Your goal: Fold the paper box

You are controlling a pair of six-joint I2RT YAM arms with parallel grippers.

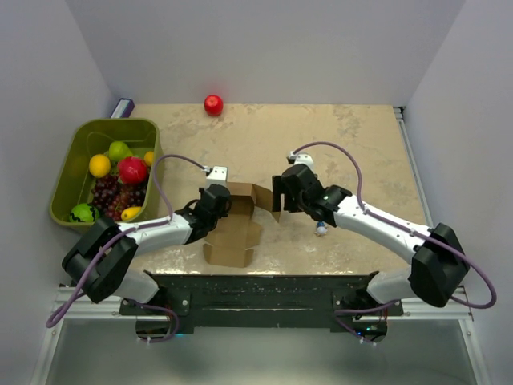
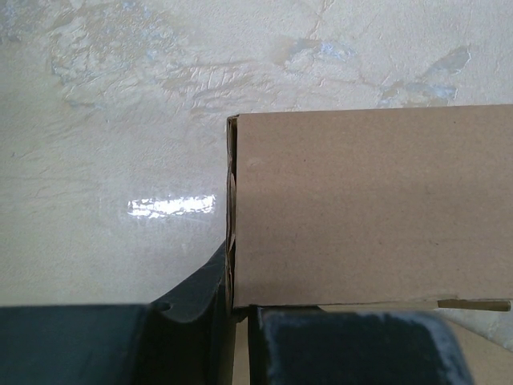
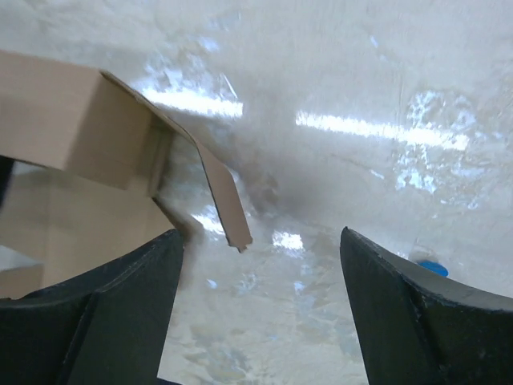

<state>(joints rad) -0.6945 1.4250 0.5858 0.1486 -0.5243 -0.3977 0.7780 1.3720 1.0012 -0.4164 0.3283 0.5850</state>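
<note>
Paper box point(image 1: 235, 223) mid-counter point(image 1: 353, 144), between arms, half-folded. L gripper point(image 1: 215, 205) jaws pinching upright wall point(image 2: 369, 208). R gripper point(image 1: 278, 195) jaws spread, empty, beside loose flap point(image 3: 218, 188). Best: L anchors firm, R nudges flap inward along crease, slow. R wrist cam shows flap's curl; top cam doesn't. L wrist cam shows pinch close-up.
</note>
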